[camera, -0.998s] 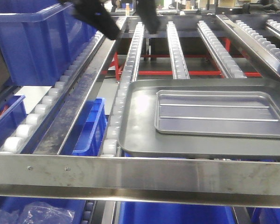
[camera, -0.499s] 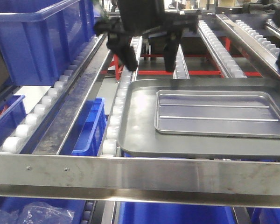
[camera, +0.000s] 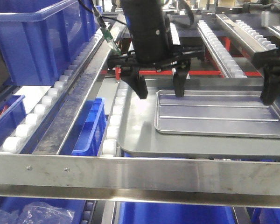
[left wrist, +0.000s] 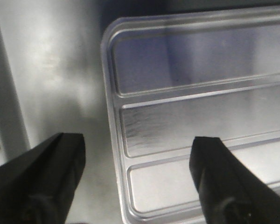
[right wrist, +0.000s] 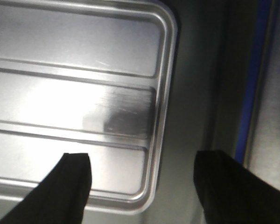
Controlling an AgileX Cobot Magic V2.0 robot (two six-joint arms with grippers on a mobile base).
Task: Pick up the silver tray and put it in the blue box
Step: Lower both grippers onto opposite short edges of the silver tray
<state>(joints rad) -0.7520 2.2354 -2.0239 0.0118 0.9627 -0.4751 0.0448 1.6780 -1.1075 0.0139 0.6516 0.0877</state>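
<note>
The silver tray (camera: 219, 112) lies flat inside a larger dark grey tray (camera: 137, 135) on the roller rack. My left gripper (camera: 160, 89) hangs open over the silver tray's left end. In the left wrist view the left gripper (left wrist: 137, 161) straddles the silver tray's (left wrist: 200, 116) left rim, one finger outside and one over the floor. My right gripper (right wrist: 142, 163) is open across the right rim of the silver tray (right wrist: 74, 93). One of its fingers (camera: 269, 91) shows at the tray's far right corner. The blue box (camera: 37, 46) stands at the upper left.
White roller rails (camera: 175, 46) run away behind the trays. A steel crossbar (camera: 140, 175) spans the front. Lower blue bins (camera: 91, 128) sit beneath the rack on the left, and another roller rail (camera: 51, 98) runs beside the blue box.
Both arms have come down. The left gripper now hangs over the silver tray's left end, and the right gripper has reached its right end.
</note>
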